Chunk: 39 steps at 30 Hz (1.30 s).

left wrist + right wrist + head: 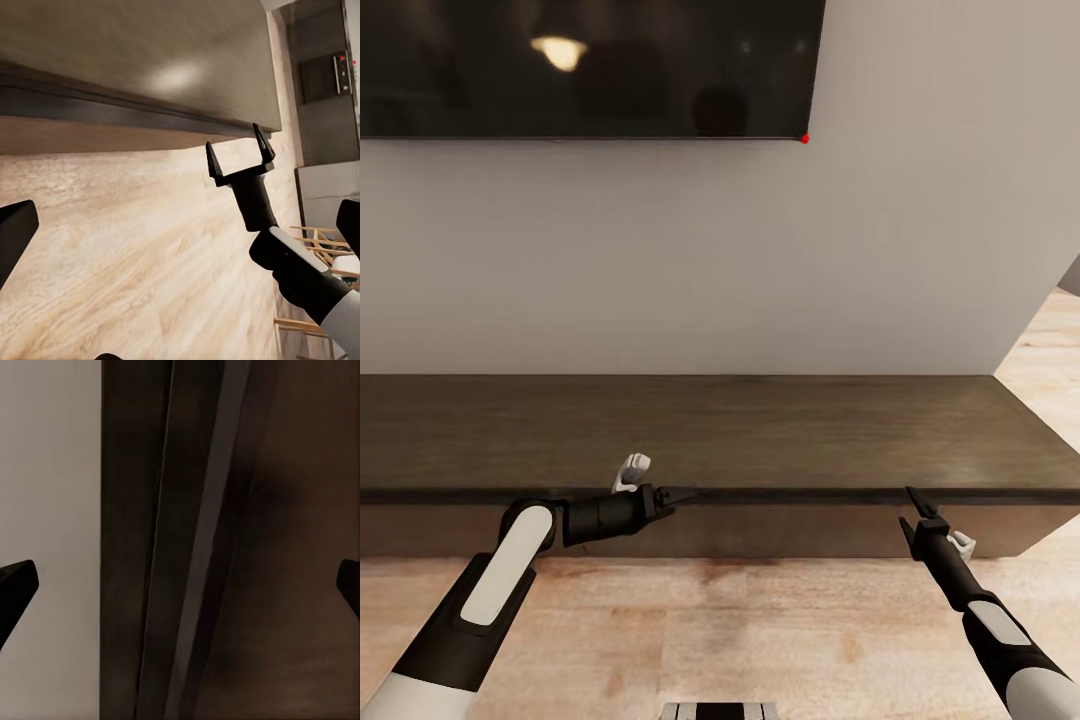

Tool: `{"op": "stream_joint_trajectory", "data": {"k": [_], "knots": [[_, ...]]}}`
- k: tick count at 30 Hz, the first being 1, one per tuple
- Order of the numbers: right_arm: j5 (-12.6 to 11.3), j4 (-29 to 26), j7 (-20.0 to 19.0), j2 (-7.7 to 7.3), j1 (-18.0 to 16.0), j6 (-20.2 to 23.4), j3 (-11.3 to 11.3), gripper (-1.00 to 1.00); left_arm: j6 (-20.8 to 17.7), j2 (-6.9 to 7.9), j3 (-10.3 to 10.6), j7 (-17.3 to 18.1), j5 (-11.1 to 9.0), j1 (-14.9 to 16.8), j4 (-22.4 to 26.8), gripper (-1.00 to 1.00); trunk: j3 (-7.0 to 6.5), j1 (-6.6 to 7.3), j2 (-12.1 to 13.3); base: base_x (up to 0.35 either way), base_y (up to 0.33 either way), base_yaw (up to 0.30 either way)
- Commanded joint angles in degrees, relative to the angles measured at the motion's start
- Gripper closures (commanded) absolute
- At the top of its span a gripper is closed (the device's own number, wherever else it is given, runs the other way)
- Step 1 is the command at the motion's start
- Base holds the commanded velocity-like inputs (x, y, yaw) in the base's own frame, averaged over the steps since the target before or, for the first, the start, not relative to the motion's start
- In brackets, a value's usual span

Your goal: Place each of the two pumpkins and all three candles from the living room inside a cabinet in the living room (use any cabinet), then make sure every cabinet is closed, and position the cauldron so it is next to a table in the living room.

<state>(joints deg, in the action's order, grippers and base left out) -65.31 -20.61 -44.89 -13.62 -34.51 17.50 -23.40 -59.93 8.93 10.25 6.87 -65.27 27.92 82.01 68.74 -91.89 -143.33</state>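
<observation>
the cabinet (760, 430) is faced head-on, its fronts seemingly shut. the left gripper (678, 495) is held at the top's front edge, its spread not readable; the right gripper (916, 508), fingers wide and empty, is near it. opening a front is judged next.

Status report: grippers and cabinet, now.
Left gripper open, at the front edge of the long dark brown wood cabinet. Right gripper open, empty, same edge. Fronts look shut.
</observation>
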Motion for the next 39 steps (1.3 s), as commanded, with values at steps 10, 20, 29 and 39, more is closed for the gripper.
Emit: {"op": "stream_joint_trajectory", "data": {"k": [10, 20, 29, 39], "knots": [[-0.4, 0.0, -0.1, 0.0, 0.0, 0.5, -0.1, -1.0, -0.1, 0.03, 0.0, 0.6, 0.6, 0.0, 0.0, -1.0, 0.93, -0.09, -0.1, 0.0, 0.0, 0.0], [-0.4, 0.0, -0.1, 0.0, 0.0, 0.5, -0.1, -1.0, -0.1, 0.03, 0.0, 0.8, 0.6, 0.0, 0.0, -1.0, 0.93, -0.09, -0.1, 0.018, 0.0, 0.0], [-0.4, 0.0, -0.1, 0.0, 0.0, 0.5, -0.1, -1.0, -0.1, 0.03, -0.1, 0.9, 0.6, 0.0, 0.0, -1.0, 0.93, -0.09, -0.1, 0.022, 0.0, 0.0], [-0.4, 0.0, -0.1, 0.0, 0.0, 0.5, -0.1, -1.0, -0.1, 0.03, 0.0, 0.9, 0.6, 0.0, 0.0, -1.0, 0.93, -0.09, -0.1, 0.013, 0.0, 0.0]]}}
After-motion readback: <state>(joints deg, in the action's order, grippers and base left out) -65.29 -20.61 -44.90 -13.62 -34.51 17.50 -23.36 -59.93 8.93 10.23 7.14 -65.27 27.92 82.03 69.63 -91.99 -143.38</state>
